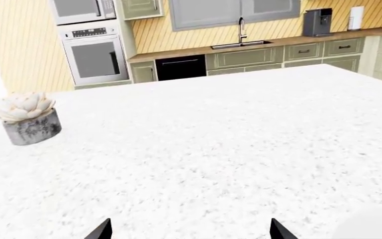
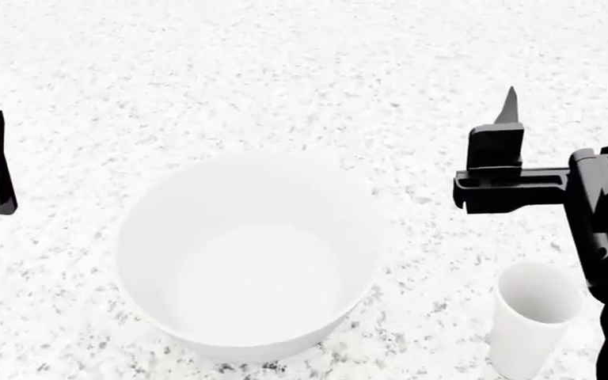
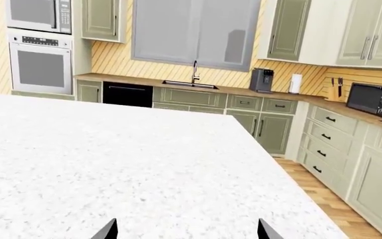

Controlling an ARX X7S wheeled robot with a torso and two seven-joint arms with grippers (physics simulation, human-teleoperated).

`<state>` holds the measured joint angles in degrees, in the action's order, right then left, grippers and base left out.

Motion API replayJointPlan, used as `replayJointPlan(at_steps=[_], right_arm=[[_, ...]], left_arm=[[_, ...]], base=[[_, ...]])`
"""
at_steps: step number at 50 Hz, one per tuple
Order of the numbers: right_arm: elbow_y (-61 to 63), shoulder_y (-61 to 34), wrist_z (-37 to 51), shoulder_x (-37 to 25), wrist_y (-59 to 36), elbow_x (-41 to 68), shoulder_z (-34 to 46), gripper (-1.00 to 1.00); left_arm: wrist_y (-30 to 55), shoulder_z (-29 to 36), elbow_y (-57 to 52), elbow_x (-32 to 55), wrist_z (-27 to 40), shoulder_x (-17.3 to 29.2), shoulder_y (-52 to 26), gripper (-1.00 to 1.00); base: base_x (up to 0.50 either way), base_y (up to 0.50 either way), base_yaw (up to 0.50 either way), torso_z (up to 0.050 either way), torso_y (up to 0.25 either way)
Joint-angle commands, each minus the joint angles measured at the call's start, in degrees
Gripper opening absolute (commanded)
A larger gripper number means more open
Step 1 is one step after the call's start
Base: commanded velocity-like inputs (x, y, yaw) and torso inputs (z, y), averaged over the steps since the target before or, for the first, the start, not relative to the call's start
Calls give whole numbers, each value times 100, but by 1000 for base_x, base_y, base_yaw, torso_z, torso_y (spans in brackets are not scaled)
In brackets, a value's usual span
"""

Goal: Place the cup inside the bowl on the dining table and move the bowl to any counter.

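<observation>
White bowl (image 2: 246,257) upright on the speckled tabletop (image 2: 283,71), small cup (image 2: 531,317) standing apart beside it under my right arm, my right gripper (image 3: 186,230) spread wide, my left gripper (image 1: 187,230) spread too, both holding nothing

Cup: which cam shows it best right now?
Head view. The cup stands upright on the dining table, right of the bowl, almost fully visible below the right gripper. Neither wrist view shows the cup, just tabletop and kitchen, plus a plant and the bowl's edge in the left one.
</observation>
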<state>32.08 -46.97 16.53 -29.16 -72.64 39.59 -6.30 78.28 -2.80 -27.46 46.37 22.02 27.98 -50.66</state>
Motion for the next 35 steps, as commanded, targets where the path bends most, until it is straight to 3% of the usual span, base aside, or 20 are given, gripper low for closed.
replayJointPlan(at_steps=[1, 23, 31, 35], right_arm=[[-10, -27, 44, -31, -137, 83, -36, 100], [4, 178, 30, -79, 28, 97, -31, 100], [13, 362, 79, -198, -607, 377, -75, 100], [338, 333, 219, -106, -1363, 941, -798, 100]], left_arm=[[-8, 14, 16, 16, 51, 31, 41, 100], [-89, -20, 87, 78, 37, 150, 145, 100], [-140, 6, 106, 79, 52, 147, 228, 100], [-156, 87, 140, 58, 76, 112, 225, 100]], base=[[0, 0, 0, 0, 0], [153, 1, 0, 0, 0], [0, 0, 0, 0, 0], [0, 0, 0, 0, 0]])
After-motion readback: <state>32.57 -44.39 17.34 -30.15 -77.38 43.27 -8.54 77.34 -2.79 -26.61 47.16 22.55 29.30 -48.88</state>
